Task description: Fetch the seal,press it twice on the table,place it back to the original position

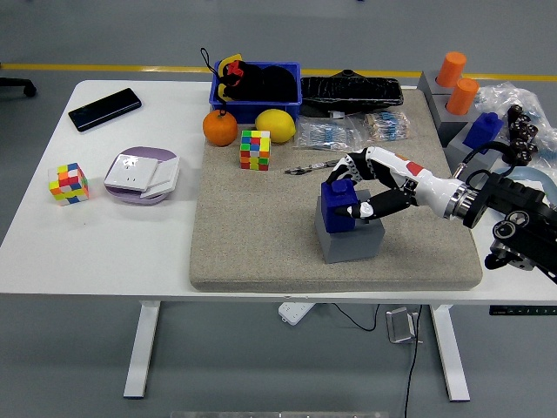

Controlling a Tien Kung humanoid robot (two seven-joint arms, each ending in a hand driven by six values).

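The seal is a dark blue block with a knob on top [336, 205]. It sits on a grey base block [350, 239] in the middle of the beige felt mat [252, 235]. My right hand [357, 187] reaches in from the right, its fingers curled around the seal's right side and top. The seal rests on the base. My left arm is out of view.
An orange [220, 128], a lemon [275, 124] and a colour cube [255, 149] lie at the mat's back left. A blue bin [258, 87] and black bag [350, 89] stand behind. A pen [306, 169] lies near the hand. Another blue seal [483, 129] stands right.
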